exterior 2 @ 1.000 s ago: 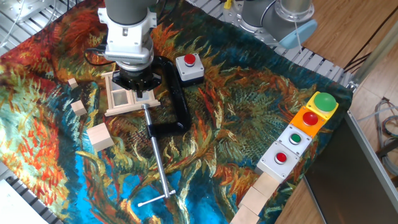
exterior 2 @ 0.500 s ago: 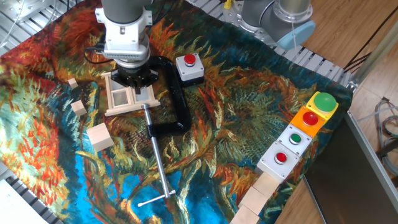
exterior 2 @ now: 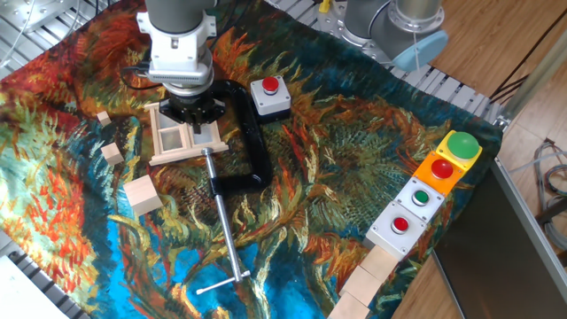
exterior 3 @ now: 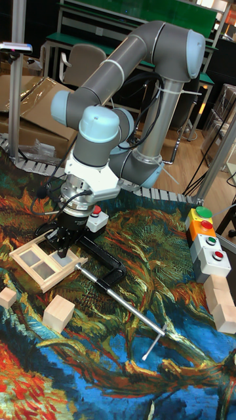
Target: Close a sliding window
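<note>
The sliding window (exterior 2: 171,138) is a small pale wooden frame lying flat on the patterned cloth at the left; it also shows in the tall fixed view (exterior 3: 36,257). My gripper (exterior 2: 196,119) points straight down onto the window's right-hand end, next to the black clamp. From the side, the gripper (exterior 3: 63,252) narrows to a point with its fingertips together, touching the frame's right part with nothing held. The arm's wrist hides the far edge of the window.
A black C-clamp (exterior 2: 251,142) with a long metal rod (exterior 2: 227,232) lies right of the window. A grey box with a red button (exterior 2: 270,96) is behind it. Wooden cubes (exterior 2: 143,195) lie at the left, and button boxes (exterior 2: 422,197) and wooden blocks (exterior 2: 365,276) at the right edge.
The gripper moved slightly left along the window between one second and half a second ago. Since then nothing has visibly moved.
</note>
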Motion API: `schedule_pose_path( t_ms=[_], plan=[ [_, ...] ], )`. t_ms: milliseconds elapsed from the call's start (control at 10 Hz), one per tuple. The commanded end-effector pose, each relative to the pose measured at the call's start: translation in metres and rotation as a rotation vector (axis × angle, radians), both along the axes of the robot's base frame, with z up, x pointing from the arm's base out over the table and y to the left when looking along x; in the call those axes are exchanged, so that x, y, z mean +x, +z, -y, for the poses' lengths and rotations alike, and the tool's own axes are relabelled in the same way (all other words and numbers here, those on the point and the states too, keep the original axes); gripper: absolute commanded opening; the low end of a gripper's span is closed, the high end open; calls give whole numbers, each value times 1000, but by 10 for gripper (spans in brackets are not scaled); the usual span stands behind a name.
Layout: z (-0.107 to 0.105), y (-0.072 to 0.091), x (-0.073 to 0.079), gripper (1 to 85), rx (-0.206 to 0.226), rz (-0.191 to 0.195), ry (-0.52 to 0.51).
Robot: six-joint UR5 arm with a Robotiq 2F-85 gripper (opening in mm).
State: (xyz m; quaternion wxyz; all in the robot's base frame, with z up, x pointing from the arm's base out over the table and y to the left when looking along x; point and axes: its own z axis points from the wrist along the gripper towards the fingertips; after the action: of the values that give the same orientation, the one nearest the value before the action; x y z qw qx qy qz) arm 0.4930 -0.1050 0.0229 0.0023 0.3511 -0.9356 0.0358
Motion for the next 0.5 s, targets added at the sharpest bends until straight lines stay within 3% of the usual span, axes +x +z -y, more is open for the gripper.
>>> schedule_pose_path(
  t_ms=[0, 400],
  plan=[
    [-2, -4, -4, 13, 17, 8, -16],
    [-1, -4, -5, 13, 15, 4, -7]
  ],
)
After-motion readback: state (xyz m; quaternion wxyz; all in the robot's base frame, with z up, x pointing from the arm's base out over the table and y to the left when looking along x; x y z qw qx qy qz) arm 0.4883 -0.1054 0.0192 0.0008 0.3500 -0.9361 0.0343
